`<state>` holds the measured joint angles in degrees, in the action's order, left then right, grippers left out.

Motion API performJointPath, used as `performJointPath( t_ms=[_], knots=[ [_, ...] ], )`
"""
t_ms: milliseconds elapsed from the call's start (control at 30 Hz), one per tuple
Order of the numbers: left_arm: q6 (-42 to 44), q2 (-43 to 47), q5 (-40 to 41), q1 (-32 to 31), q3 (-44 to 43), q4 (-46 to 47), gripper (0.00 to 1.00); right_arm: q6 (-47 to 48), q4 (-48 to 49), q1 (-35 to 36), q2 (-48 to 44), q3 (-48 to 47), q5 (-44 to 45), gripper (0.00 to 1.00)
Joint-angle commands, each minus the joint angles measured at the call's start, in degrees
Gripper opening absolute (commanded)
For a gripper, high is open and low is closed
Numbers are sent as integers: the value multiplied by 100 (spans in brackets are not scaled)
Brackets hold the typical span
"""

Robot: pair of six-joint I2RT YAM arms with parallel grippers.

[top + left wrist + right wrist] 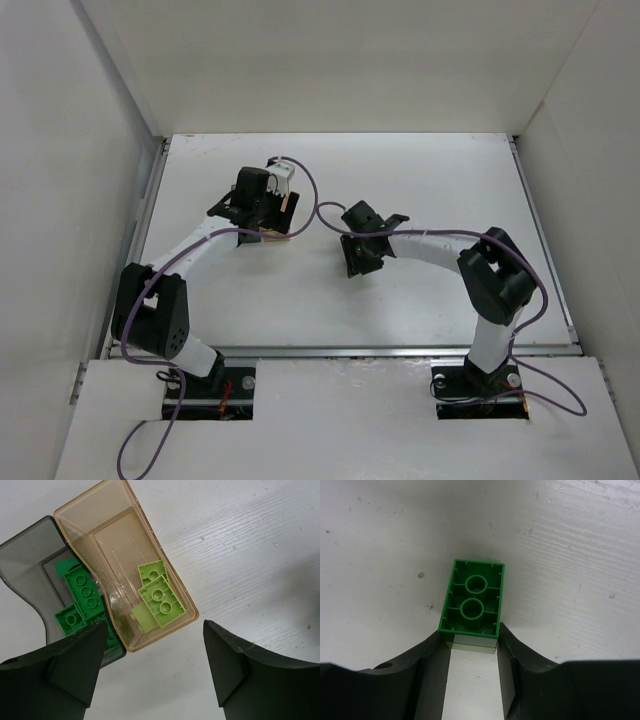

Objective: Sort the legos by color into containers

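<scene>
Left pincer [154,630] hangs wide open with nothing in it, directly above the two joined containers, its dark fingers [70,660] flanking their near end without touching them. Right pincer [472,641] is closed part-way on the near end of a single dark green brick [472,600], one finger pressed against each side.

Both work over a white surface [250,555], and in the top view the right pincer sits well apart from the boxes, toward the middle.

On the surface, the smoky grey box [25,560] and the amber box [100,510] stand side by side, walls touching. Several dark green bricks [82,590] lie inside the grey box, hollow undersides up. Pale yellow-green bricks [160,595] lie in the amber box at its near end.

The gripped brick juts out beyond the fingertips with its hollow underside facing the wrist camera.
</scene>
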<state>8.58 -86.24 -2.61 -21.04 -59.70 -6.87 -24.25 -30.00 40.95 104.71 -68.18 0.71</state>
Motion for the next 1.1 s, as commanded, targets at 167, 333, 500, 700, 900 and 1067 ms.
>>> performJointPath(
  t_ms=[167,333,500,700,900,1067],
  knots=[
    [1047,685,-1237,-32,-96,-165,60,383,388,97,-896,67,-16,0],
    [3190,1846,-3497,-32,485,-270,64,1422,1381,97,-2470,638,-1412,0],
    [4581,1989,-5414,-32,40,-1490,82,2178,1690,97,-3316,947,-1846,0],
    [5670,1189,-6374,-286,-1165,-3308,92,2864,1339,220,-3316,763,-1917,0],
    [6146,943,-6427,-488,-1738,-3909,92,3128,1461,545,-3518,815,-1689,0],
    [6200,890,-6217,-823,-1747,-4023,84,3181,1523,598,-3650,938,-1556,0]
  ],
)
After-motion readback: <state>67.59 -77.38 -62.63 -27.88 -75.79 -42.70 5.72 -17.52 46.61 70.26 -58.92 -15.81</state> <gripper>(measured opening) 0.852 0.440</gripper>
